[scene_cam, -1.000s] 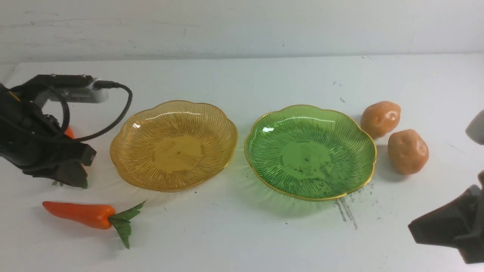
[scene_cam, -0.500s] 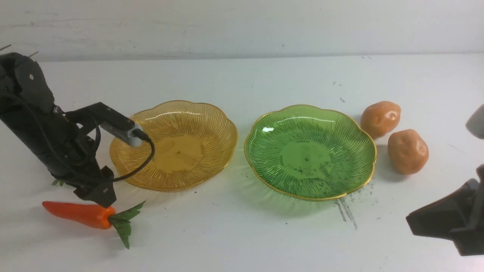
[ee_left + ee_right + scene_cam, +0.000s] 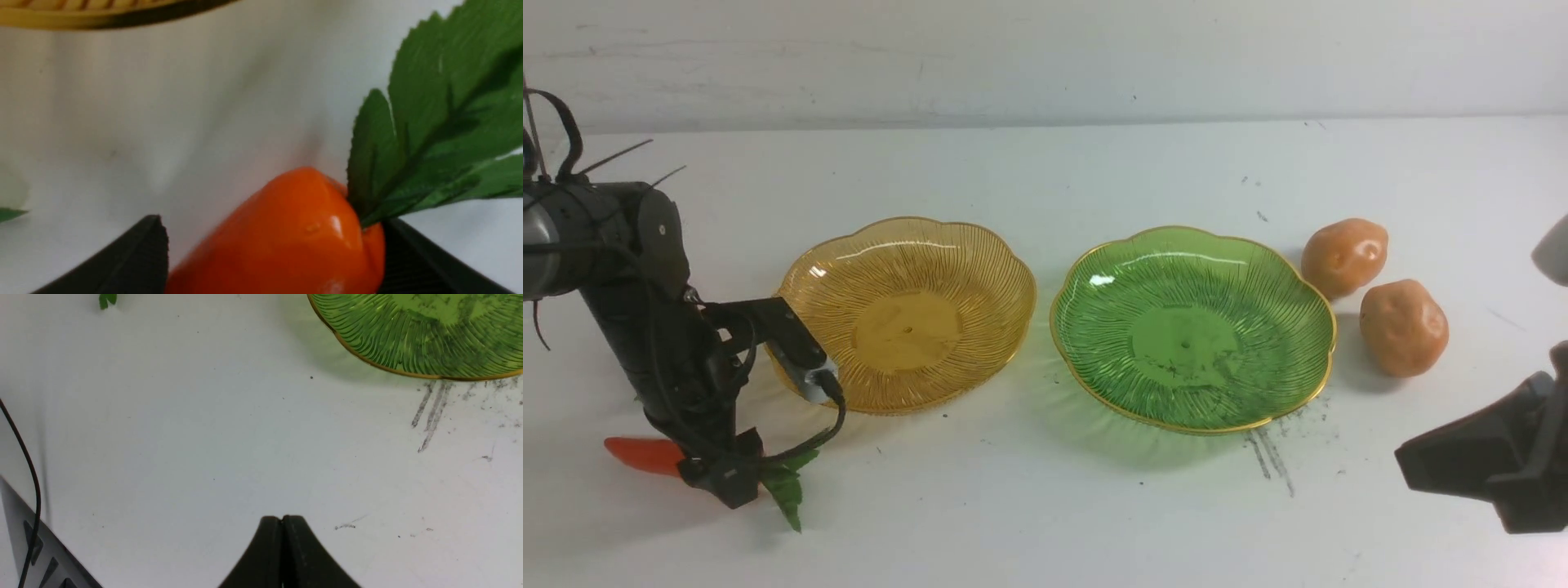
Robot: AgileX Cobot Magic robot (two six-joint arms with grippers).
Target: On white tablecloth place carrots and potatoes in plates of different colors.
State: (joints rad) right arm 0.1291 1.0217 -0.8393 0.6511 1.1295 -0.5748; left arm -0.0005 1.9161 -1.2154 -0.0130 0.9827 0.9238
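Left wrist view, carrot (image 3: 294, 237) tip cut off; left fingers (image 3: 135, 257) flanking it

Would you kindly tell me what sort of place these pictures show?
Most likely a robotics test bench, not a kitchen: a scuffed white tablecloth before a bare wall, toy potatoes and a carrot beside an amber plate and a green plate, with the robot's left gripper and right gripper over it.

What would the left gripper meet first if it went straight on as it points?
The left gripper points down at the carrot, which sits between its open jaws; it would likely meet that first, then the tablecloth.
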